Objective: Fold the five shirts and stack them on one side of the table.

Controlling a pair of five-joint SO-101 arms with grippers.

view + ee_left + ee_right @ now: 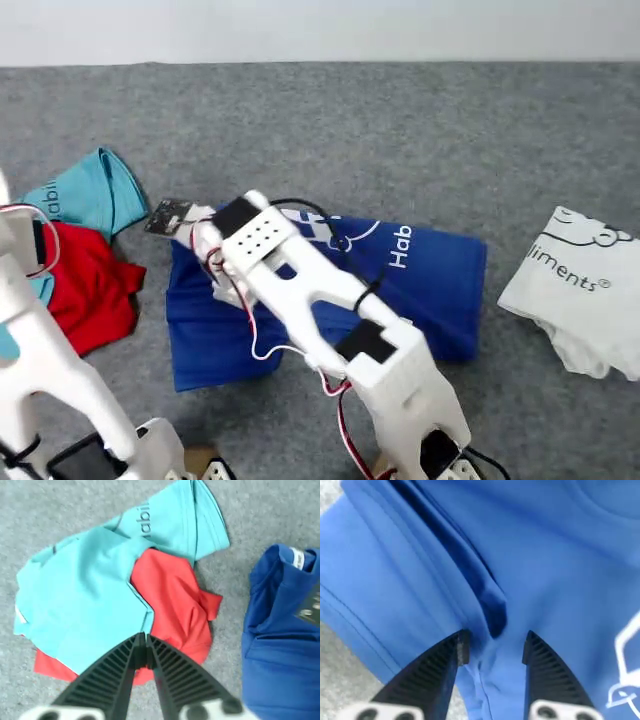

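A blue shirt (430, 280) lies spread in the middle of the grey table. My right gripper (492, 642) is open just above its wrinkled cloth (470, 570), a raised fold between the fingers. That arm (300, 275) stretches over the blue shirt in the high view. A teal shirt (90, 595) lies on a red shirt (175, 610) at the table's left. My left gripper (146, 647) is shut and empty above those two. A white shirt (585, 285) lies at the right edge.
The grey carpet-like table (400, 130) is bare across its far half. The left arm (40, 370) stands at the near left. A small circuit board (168, 216) sticks out from the right arm's wrist.
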